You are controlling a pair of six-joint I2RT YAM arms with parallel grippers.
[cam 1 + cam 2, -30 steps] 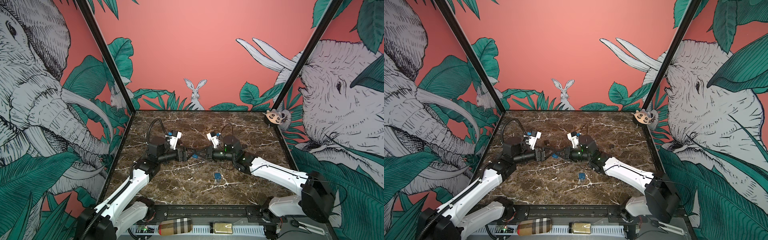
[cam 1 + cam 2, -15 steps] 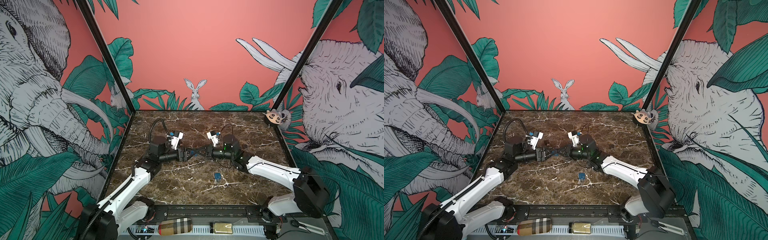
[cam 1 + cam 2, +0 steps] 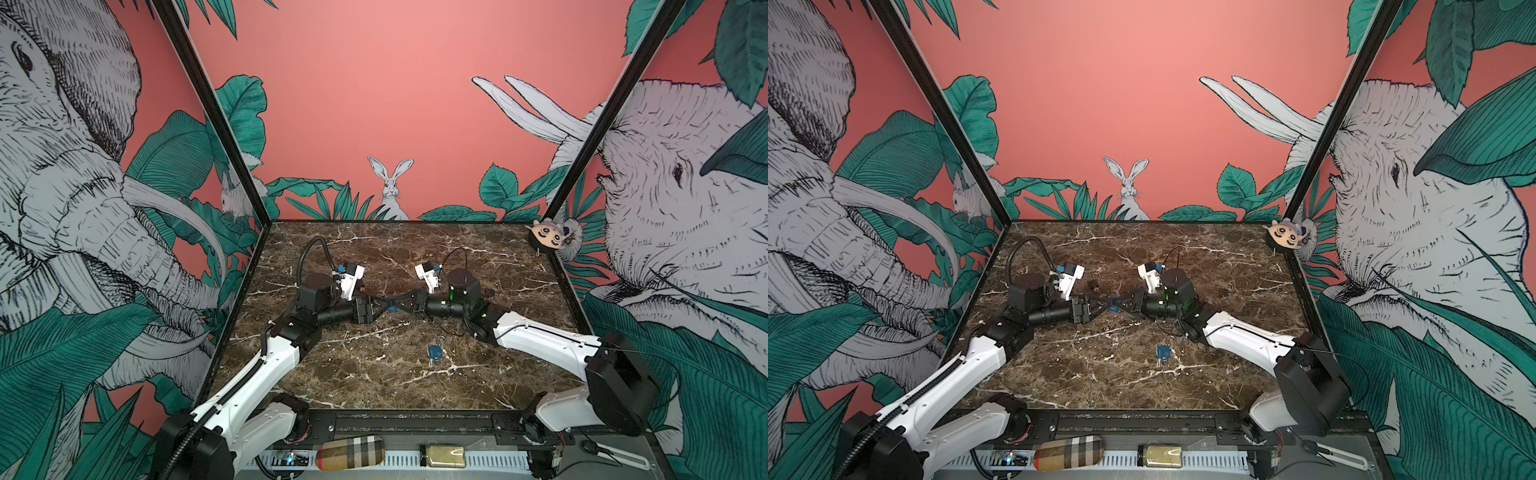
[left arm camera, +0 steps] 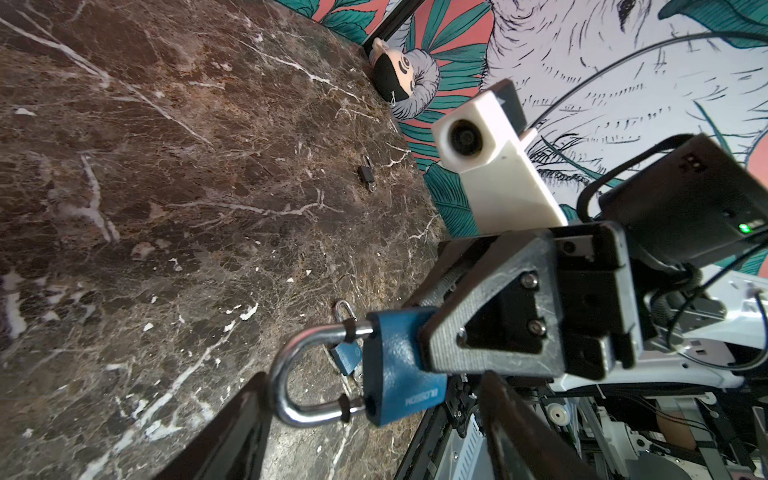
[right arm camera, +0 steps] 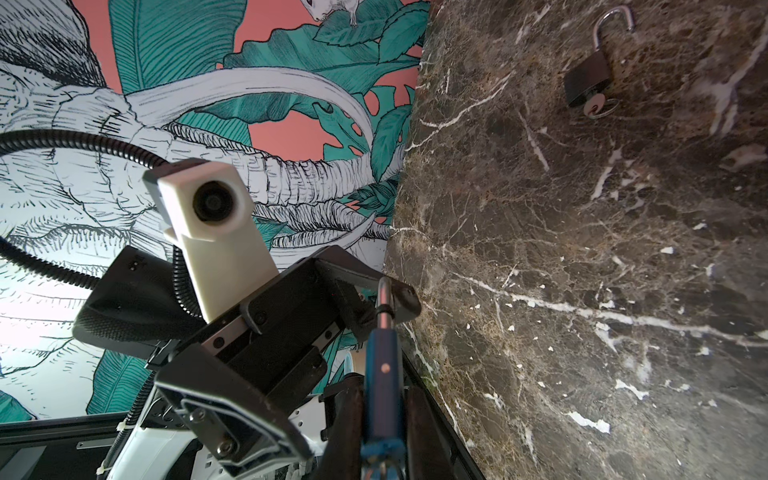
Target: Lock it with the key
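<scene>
L pincer: jaws wide apart, one finger each side of the shackle, nothing gripped yet.
R pincer: clamped tight on the body of the held blue padlock, which I've got up off the marble.
Landmark: loose blue padlock, lying flat.
Held lock pos: in the air beyond the loose blue padlock, a bit left of it in both top views.
Key: only one I can see sits in a black padlock w/ open shackle, back-left of the loose blue padlock. Keyway of the held lock is hidden, can't tell if it has one.
Second black padlock: back-right of the loose blue padlock.
Step, my read: L pincer takes the shackle while R steadies the body.
Doing it well: keep the shackle centred btwn the L fingers, close square on the bow, push straight along the legs, no twist against R's grip.
Jar: on the front rail, nearer the cam than the loose blue padlock, lid on, yellow-brown fill.
Plaid case: front-left of the loose blue padlock, closed, contents hidden.
</scene>
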